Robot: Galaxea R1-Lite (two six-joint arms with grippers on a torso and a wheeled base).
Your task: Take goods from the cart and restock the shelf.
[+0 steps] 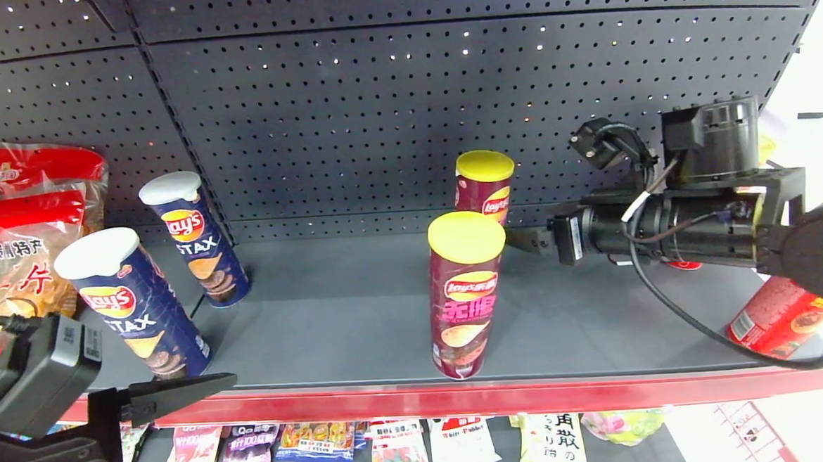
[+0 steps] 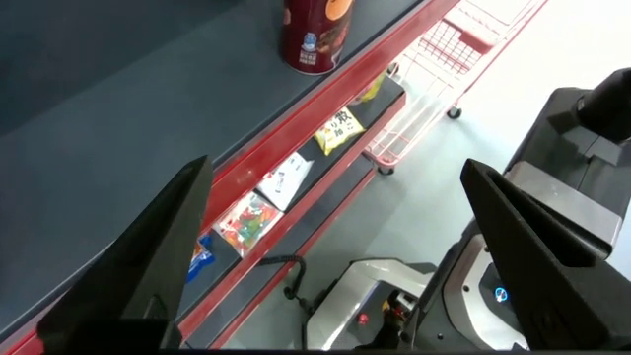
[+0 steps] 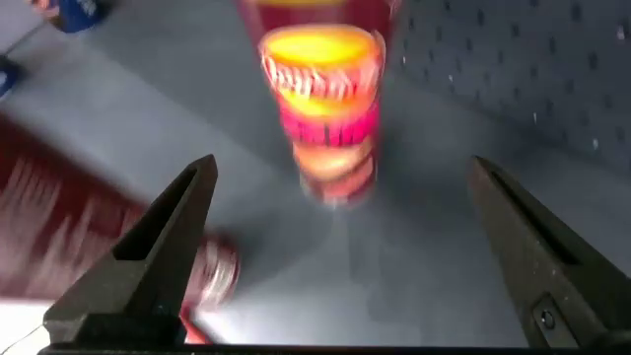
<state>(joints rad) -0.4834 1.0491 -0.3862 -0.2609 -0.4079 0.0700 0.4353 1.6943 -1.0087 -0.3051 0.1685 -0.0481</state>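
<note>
The right gripper (image 3: 342,166), jaws open, points at the back maroon can (image 1: 484,185) on the shelf (image 1: 346,326). The left gripper (image 2: 335,166) has open jaws too.

Head view facing shelf (image 1: 345,312), left wrist overlooking its front edge, right wrist close on maroon can (image 3: 320,108)

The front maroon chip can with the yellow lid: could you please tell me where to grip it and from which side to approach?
Grip the front maroon can on its round body around mid-height, jaws closing across its width. It stands upright near the shelf's red front edge, with a second maroon can close behind, so coming in level from the open front looks safest.
</note>
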